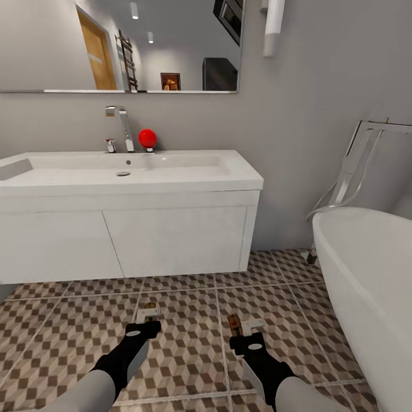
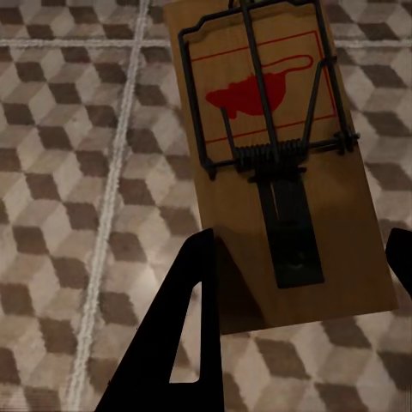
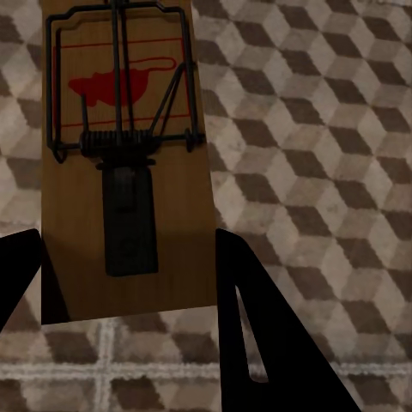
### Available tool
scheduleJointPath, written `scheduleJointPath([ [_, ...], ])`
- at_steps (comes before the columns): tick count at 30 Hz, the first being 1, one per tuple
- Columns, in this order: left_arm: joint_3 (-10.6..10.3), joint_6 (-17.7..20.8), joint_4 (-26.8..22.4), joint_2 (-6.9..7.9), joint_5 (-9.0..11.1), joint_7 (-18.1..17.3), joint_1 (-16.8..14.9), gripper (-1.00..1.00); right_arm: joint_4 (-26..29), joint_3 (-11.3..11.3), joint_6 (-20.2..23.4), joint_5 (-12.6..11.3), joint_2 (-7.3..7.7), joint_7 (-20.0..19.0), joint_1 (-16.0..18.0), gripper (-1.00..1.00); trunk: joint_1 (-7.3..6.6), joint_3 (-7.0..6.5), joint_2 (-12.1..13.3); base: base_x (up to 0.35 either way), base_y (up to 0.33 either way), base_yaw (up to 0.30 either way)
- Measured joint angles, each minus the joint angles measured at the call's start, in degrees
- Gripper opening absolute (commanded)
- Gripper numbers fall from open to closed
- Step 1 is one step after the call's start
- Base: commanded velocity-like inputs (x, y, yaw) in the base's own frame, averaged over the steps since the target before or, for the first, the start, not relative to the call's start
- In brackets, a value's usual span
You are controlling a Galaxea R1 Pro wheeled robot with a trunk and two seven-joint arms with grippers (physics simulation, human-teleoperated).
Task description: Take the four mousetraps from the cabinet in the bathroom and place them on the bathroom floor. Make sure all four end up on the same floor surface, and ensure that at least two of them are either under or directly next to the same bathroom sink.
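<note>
left gripper (image 1: 144,328) grips mousetrap (image 2: 275,163) | bathtub (image 1: 372,274) (white) right | sink (image 1: 131,194) ahead

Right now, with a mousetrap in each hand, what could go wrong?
1. Both traps are held above the floor. The left trap is gripped only at its end, so it might tip or slip out.
2. Dropped from up here, the right trap could bounce or flip over.
3. The traps are out in front of the sink, so they may land too far away to count as next to it.
</note>
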State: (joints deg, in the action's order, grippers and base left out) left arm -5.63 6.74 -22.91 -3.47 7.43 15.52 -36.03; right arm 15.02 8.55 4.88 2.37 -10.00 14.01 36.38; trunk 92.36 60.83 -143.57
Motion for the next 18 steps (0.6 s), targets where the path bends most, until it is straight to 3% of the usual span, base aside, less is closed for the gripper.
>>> scheduleJointPath([
  [8, 0.12, 0.42, -0.12, -0.57, 0.31, 2.84, 0.00, -1.00, 0.00, -0.01, 0.00, 0.01, 0.00, 0.00, 0.00, -1.00, 0.00, 0.00, 0.00, 0.000, 0.000, 0.000],
  [15, 0.12, 0.44, -0.16, -0.67, 0.29, 3.20, 0.00, -1.00, 0.28, 0.13, -1.38, 0.08, 0.00, -0.27, -0.01, -1.00, 0.00, 0.00, 0.00, 0.000, 0.000, 0.000],
  [18, 0.14, 0.44, -0.22, -0.70, 1.36, 3.23, 0.00, -1.00, 1.04, 0.23, -1.37, 0.15, 0.00, -0.41, -0.01, -1.00, 0.00, 0.00, 0.00, 0.000, 0.000, 0.000],
])
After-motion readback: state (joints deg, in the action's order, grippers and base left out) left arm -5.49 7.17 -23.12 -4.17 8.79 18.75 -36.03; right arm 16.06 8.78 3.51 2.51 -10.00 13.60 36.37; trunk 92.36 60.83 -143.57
